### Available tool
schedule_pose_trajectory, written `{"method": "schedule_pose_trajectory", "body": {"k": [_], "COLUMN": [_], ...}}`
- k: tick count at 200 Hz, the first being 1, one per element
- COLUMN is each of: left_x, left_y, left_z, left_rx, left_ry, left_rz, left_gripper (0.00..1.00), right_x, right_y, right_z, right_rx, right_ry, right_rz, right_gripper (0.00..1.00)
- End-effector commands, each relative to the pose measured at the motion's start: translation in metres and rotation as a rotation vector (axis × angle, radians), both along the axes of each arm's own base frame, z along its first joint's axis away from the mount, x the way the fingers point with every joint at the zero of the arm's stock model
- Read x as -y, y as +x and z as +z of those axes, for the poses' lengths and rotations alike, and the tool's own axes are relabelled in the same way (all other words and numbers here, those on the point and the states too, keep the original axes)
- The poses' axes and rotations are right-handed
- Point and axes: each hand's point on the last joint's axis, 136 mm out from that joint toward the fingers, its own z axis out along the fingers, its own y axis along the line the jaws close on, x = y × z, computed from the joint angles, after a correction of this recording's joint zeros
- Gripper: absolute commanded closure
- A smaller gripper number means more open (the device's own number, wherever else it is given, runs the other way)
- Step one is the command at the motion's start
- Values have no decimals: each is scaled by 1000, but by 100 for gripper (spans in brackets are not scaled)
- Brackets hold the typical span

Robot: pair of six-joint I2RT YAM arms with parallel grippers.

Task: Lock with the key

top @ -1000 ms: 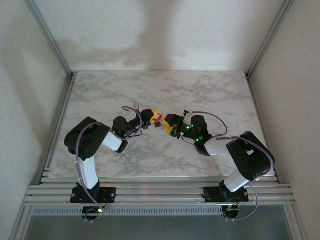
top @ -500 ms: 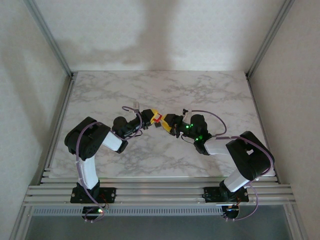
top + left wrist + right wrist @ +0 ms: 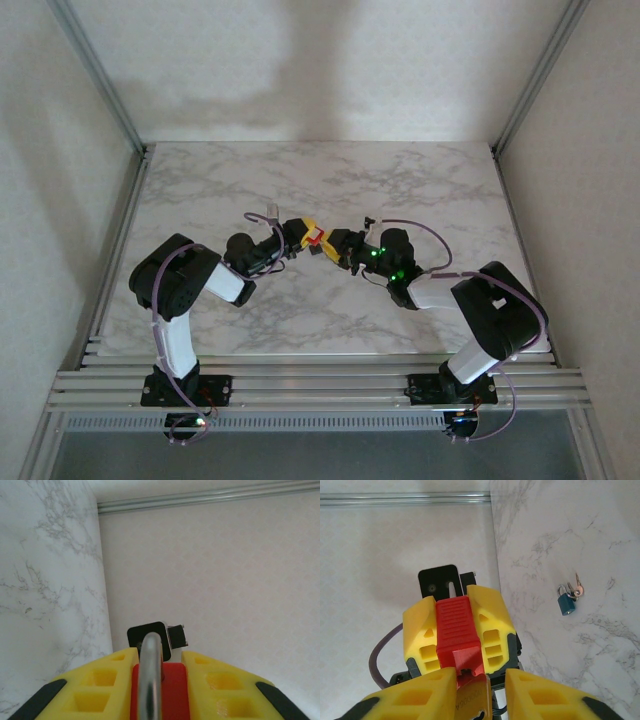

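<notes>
Currently right gripper (image 3: 479,681) is closing on the key (image 3: 470,701), tip at the base of the red padlock (image 3: 456,630), which the left gripper (image 3: 160,666) clamps above the counter (image 3: 560,540). Risk: slight misalignment could jam the key or twist it loose.

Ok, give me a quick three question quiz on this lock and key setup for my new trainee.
1. True or false: the left pincer grips the red padlock by its body.
2. What colour is the small padlock lying on the marble table? A blue, B white, C orange.
3. Fill in: the right pincer is closing on a ___ at the base of the red padlock.

Answers: 1 true; 2 A; 3 key.
</notes>
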Motion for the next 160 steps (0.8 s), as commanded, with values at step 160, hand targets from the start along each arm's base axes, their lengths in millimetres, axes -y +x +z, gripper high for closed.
{"method": "schedule_pose_trajectory", "body": {"k": [160], "left_x": [0], "left_y": [-7], "left_z": [20], "left_rx": [108], "left_ry": [-37], "left_rz": [-25], "left_gripper": [100], "right_x": [-10], "right_y": [-3], "right_z": [16], "right_rx": [103], "right_ry": [-37], "right_rz": [43], "right_gripper": [83]}}
